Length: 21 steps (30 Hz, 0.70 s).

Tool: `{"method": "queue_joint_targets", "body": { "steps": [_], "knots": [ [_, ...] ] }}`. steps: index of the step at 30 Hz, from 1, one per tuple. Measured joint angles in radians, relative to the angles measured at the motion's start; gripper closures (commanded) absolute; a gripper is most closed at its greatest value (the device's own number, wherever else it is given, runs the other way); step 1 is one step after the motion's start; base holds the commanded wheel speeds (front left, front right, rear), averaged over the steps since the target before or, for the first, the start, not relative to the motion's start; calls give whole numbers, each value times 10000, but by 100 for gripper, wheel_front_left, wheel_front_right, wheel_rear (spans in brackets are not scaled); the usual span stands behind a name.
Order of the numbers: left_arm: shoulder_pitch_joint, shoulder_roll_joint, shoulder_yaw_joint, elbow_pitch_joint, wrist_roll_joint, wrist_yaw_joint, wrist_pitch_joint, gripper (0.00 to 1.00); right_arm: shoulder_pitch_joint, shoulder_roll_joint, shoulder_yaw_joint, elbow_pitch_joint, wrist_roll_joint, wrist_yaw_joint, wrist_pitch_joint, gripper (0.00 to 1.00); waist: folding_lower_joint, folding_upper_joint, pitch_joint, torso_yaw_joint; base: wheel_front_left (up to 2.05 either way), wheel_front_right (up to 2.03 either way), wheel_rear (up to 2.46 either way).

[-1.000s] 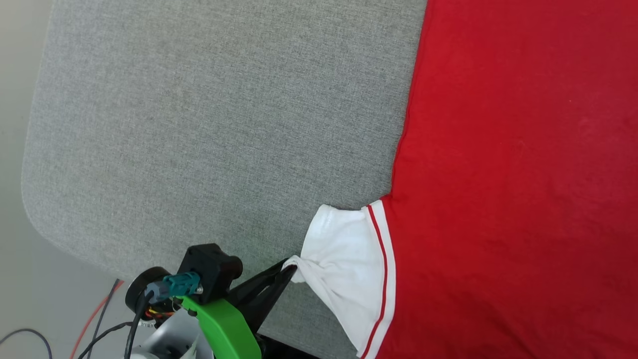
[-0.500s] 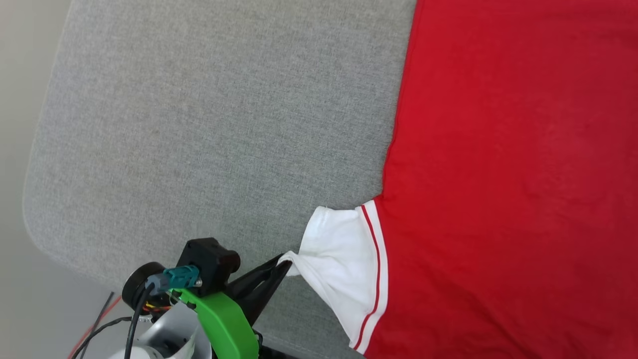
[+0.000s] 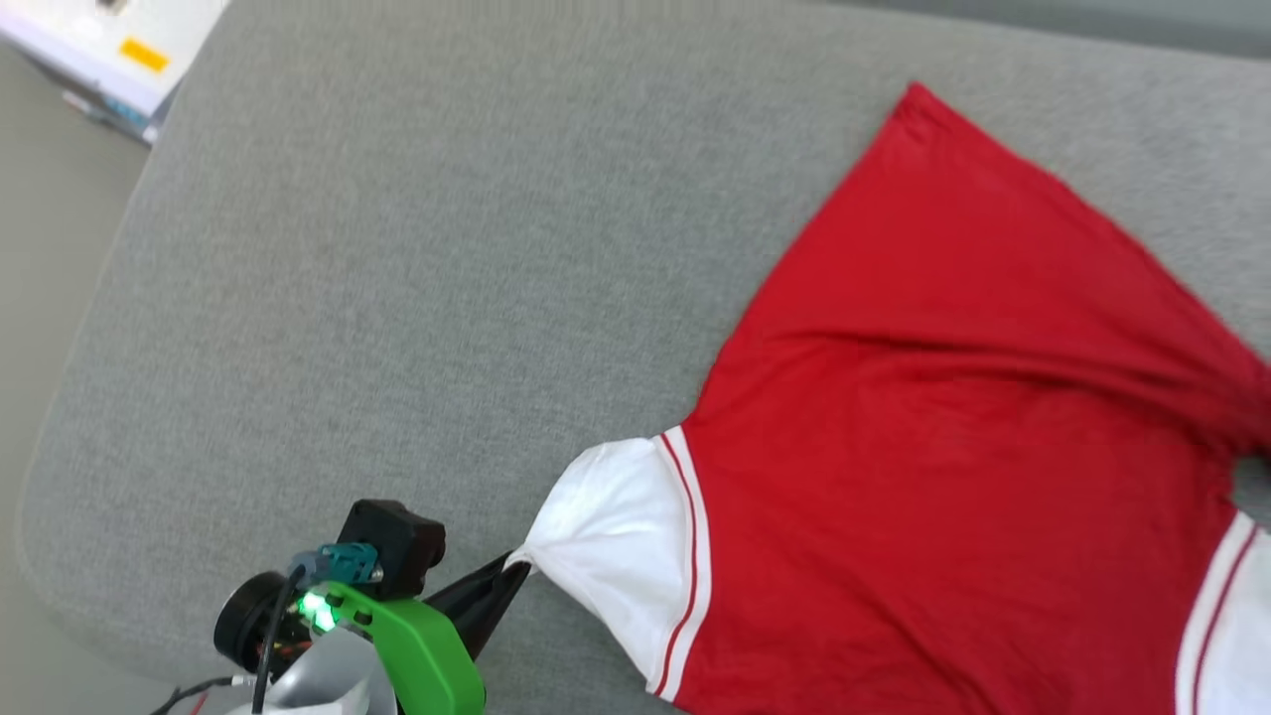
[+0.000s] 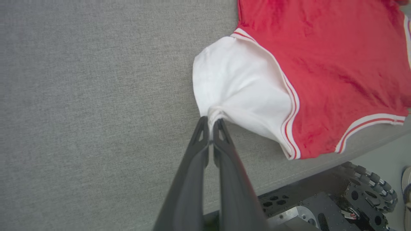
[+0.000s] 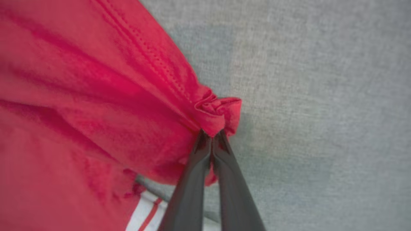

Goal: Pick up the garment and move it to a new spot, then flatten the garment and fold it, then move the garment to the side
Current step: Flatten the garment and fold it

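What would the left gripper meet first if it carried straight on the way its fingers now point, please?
The white sleeve of the garment, which the left gripper is pinching; it would likely push into that cloth first, though depth is unclear.

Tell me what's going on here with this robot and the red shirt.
The robot holds a red shirt by two spots on a grey padded surface. Its left gripper is shut on the edge of a white sleeve; its right gripper pinches a bunched red corner. The shirt lies stretched and creased, not yet folded.

Bunched garment (image 5: 96, 96) between closed jaws
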Motion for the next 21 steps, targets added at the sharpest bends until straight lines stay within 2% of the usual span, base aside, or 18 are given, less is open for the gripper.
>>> {"method": "queue_joint_targets", "body": {
  "steps": [13, 21],
  "knots": [
    [750, -27, 10, 345, -430, 192, -449, 100, 3604, -90, -951, -1946, 512, 0, 276, 100, 0, 0, -1883, -1067, 0, 0, 0],
    [744, -130, 36, 447, -439, 176, -633, 100, 4959, 713, -1818, -2663, 324, 0, 483, 100, 0, 0, -2302, -1573, 0, 0, 0]
  ]
}}
